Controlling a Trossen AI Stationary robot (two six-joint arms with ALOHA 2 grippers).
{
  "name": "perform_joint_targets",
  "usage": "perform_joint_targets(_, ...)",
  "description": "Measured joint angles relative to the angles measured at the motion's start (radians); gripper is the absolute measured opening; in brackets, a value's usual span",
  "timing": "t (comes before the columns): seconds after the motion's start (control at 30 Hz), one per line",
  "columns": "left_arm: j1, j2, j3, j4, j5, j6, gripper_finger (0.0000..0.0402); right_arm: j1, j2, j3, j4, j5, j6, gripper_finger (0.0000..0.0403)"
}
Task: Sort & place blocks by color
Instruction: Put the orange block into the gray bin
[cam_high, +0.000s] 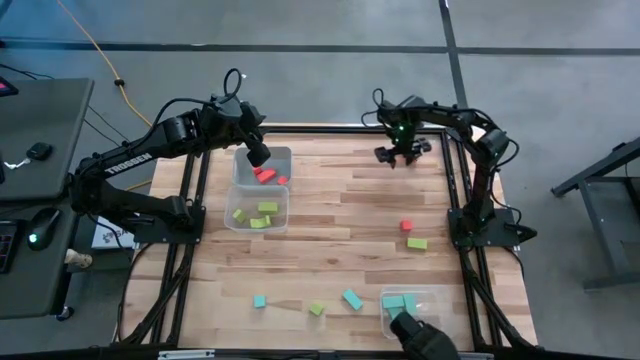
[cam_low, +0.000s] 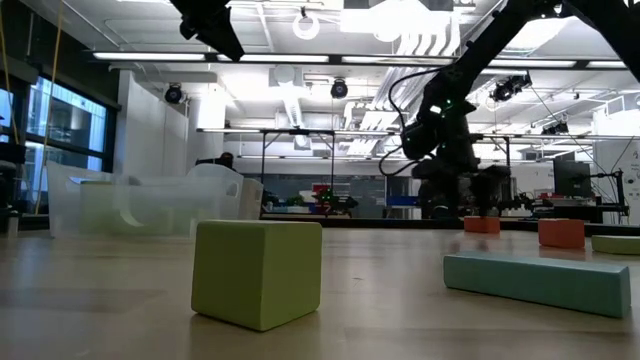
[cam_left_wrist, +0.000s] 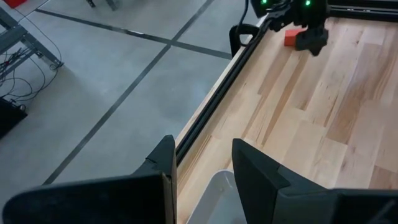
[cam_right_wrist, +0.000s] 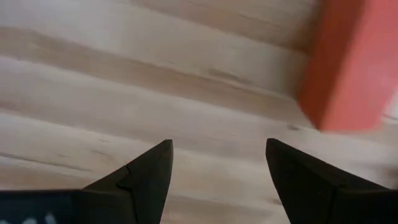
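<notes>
My left gripper (cam_high: 258, 152) is open and empty. It hangs above the far clear tub (cam_high: 284, 156), which holds red blocks (cam_high: 265, 176); the tub's rim also shows in the left wrist view (cam_left_wrist: 214, 190). The near tub (cam_high: 232, 222) holds lime green blocks (cam_high: 260, 214). My right gripper (cam_high: 400, 155) is open and low over the far right of the table, with a red block (cam_right_wrist: 351, 62) lying just ahead and to one side of its fingers, untouched. This block also shows in the left wrist view (cam_left_wrist: 292, 37).
Loose blocks lie on the table: red (cam_high: 406, 226) and green (cam_high: 417, 243) at the right, teal (cam_high: 259, 301), green (cam_high: 317, 309) and teal (cam_high: 352, 298) near the front edge. A third tub (cam_high: 432, 296) at the front right holds teal blocks (cam_high: 398, 302).
</notes>
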Motion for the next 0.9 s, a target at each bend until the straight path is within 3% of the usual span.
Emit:
perform_joint_targets(0.63,0.0,0.0,0.0,0.0,0.0,0.0,0.0086,-0.067,0.0,-0.002,0.169,0.055,0.023,0.0248)
perform_joint_targets(0.77,0.0,0.0,0.0,0.0,0.0,0.0,0.0086,-0.064,0.0,-0.001,0.116,-0.058,0.039,0.0248)
perform_joint_targets(0.9,0.0,0.0,0.0,0.001,0.0,0.0,0.0086,-0.02,0.0,-0.003,0.034,-0.072,-0.003,0.0248)
